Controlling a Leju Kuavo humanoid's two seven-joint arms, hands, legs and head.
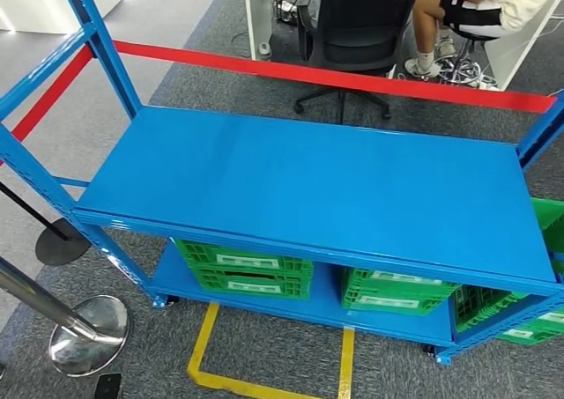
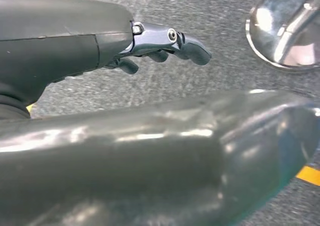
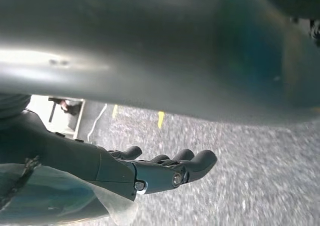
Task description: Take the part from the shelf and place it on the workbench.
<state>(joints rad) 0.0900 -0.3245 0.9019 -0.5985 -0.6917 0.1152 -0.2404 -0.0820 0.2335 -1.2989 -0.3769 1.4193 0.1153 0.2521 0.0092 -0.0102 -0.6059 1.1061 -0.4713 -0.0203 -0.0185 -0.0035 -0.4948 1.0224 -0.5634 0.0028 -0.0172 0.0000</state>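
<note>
Green crates (image 1: 253, 271) half hidden under shelf (image 1: 319, 183), seated person (image 1: 489, 3) cut off at edge

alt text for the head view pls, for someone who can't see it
A blue metal shelf fills the view, its top level bare, with green crates on the lower level. Behind it runs a red barrier tape, then a black office chair and a seated person; a chrome post base stands on the grey carpet nearby.
</note>
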